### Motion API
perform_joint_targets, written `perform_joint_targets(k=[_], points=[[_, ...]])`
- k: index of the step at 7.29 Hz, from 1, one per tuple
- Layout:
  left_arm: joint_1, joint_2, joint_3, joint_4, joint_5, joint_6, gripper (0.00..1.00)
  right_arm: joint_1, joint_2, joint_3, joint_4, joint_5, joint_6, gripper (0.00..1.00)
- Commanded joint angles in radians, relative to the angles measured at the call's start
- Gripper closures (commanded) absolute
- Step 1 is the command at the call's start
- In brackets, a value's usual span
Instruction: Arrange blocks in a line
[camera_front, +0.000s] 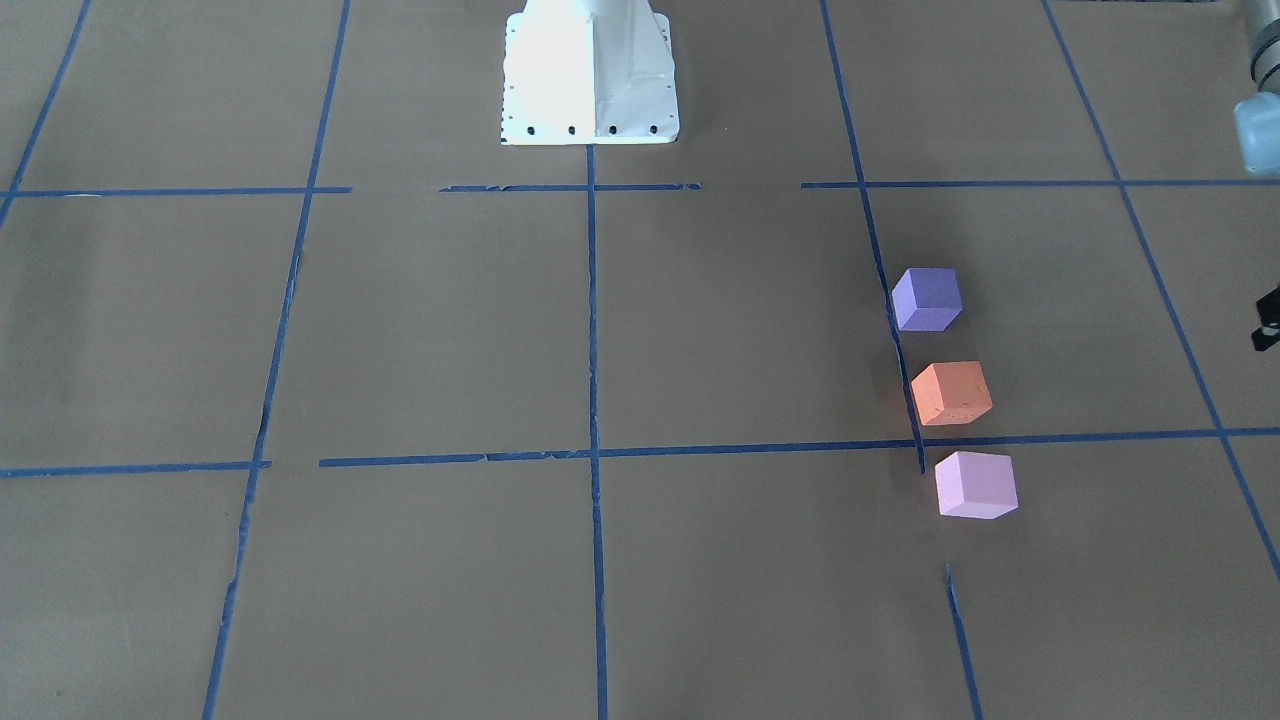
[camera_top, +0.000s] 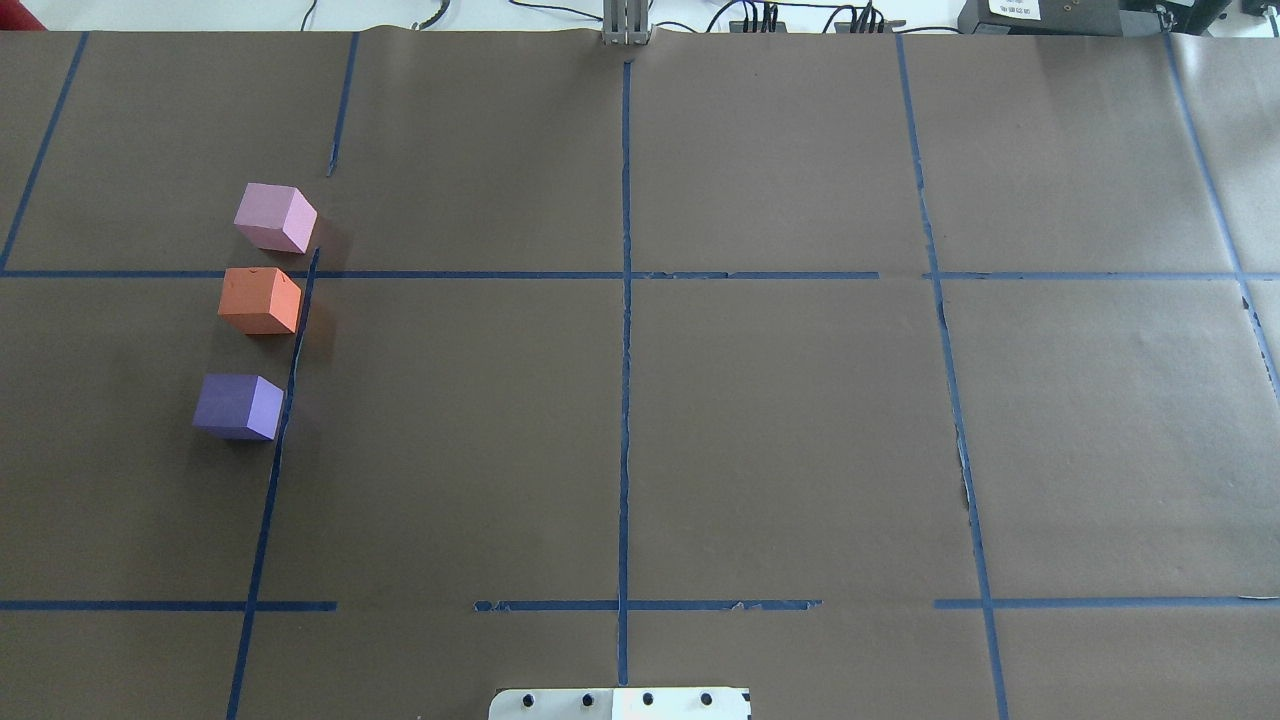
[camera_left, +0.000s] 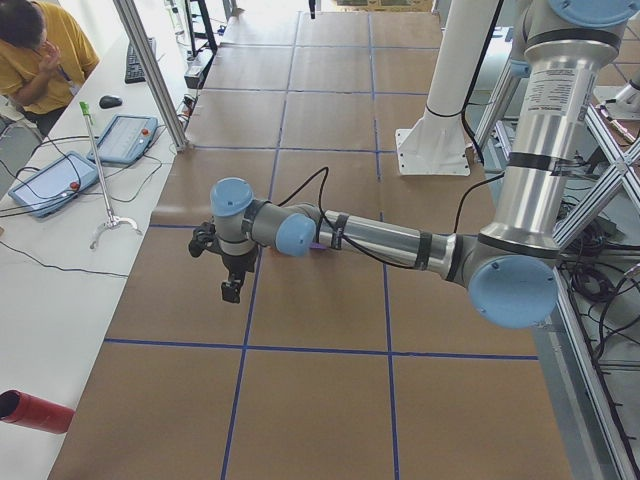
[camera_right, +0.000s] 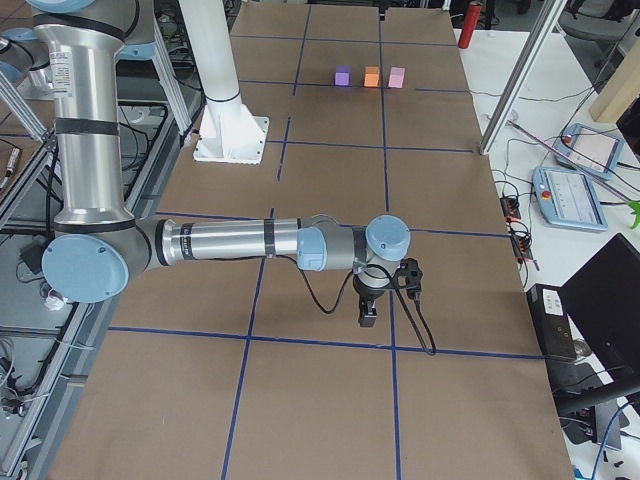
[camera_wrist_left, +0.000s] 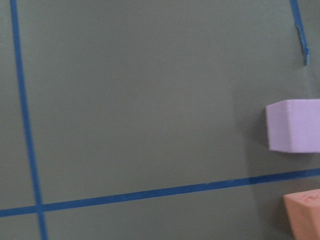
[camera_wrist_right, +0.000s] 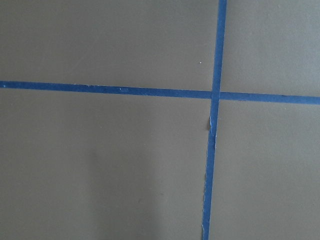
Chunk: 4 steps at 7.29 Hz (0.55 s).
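Three foam cubes stand in a row, apart from each other, along a blue tape line on the robot's left side: the violet-purple block (camera_front: 927, 298) nearest the robot, the orange block (camera_front: 951, 393) in the middle, the pale pink block (camera_front: 975, 485) farthest. The overhead view shows the same row: purple (camera_top: 238, 406), orange (camera_top: 260, 300), pink (camera_top: 275, 217). The left wrist view shows the pink block (camera_wrist_left: 293, 125) and a corner of the orange block (camera_wrist_left: 303, 216). My left gripper (camera_left: 231, 290) hangs above the table, off to the side of the row. My right gripper (camera_right: 367, 316) hangs far from the blocks. Both are open.
The table is brown paper with a blue tape grid. The white robot base (camera_top: 620, 703) sits at the near middle edge. An operator (camera_left: 40, 55) sits beyond the table's far side, with pendants and a red cylinder (camera_left: 35, 412) on the white surface.
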<state>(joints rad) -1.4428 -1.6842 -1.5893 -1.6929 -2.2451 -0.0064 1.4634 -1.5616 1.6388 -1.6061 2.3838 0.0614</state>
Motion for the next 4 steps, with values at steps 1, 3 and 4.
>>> perform_joint_targets(k=[1, 3, 4], points=[[-0.097, 0.089, 0.009, -0.002, -0.005, 0.123, 0.0, 0.0, 0.0, 0.001, 0.0, 0.0, 0.0, 0.0], [-0.097, 0.097, 0.005, -0.004, 0.004, 0.123, 0.0, 0.0, 0.0, -0.001, 0.0, 0.0, 0.0, 0.0], [-0.097, 0.1, 0.009, -0.002, -0.001, 0.125, 0.0, 0.0, 0.0, 0.001, 0.0, 0.0, 0.0, 0.0]])
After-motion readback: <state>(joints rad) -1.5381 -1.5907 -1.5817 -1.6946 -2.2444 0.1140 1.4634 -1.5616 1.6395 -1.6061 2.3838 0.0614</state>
